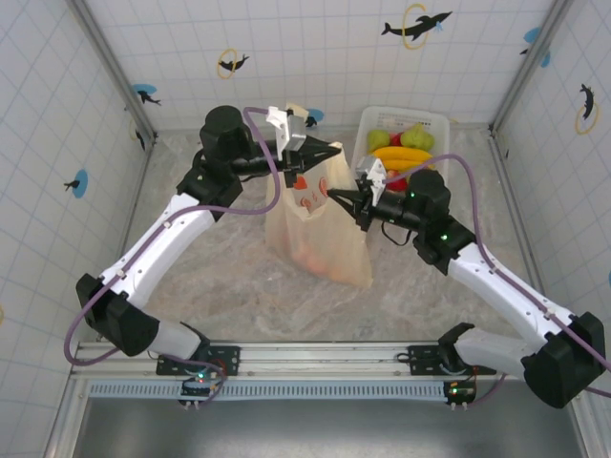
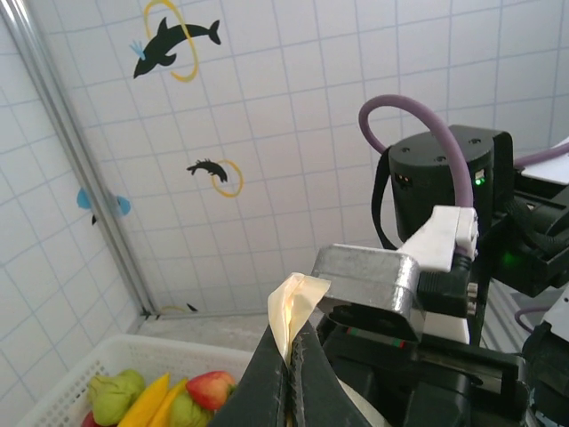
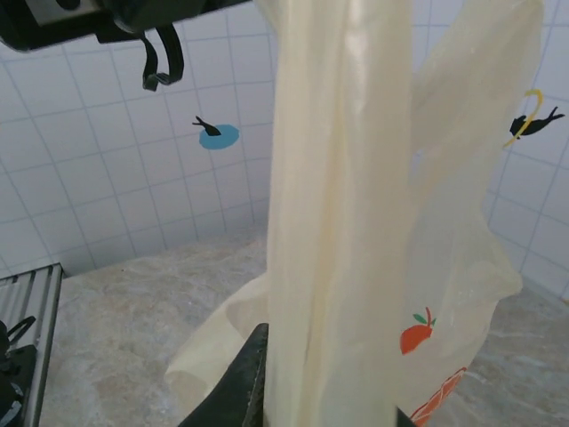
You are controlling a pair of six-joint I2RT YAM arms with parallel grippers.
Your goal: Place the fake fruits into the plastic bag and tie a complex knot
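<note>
Translucent cream-yellow plastic bag (image 1: 325, 239) with red-orange fruit prints; white basket (image 1: 406, 113) – yellow, green, red fake fruits (image 1: 401, 153); beige marbled table (image 1: 239, 286); white-tiled walls (image 1: 315, 57), black dolphin stickers (image 1: 415, 26).

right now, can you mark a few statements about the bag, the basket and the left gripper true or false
1. The left gripper is shut on a strip of the plastic bag. True.
2. The white basket is empty. False: fake fruits lie in it, yellow, green and red ones.
3. The plastic bag lies flat on the table. False: it stands upright, its top held up by the left gripper.
4. An orange fruit picture is printed on the plastic bag. True.
</note>
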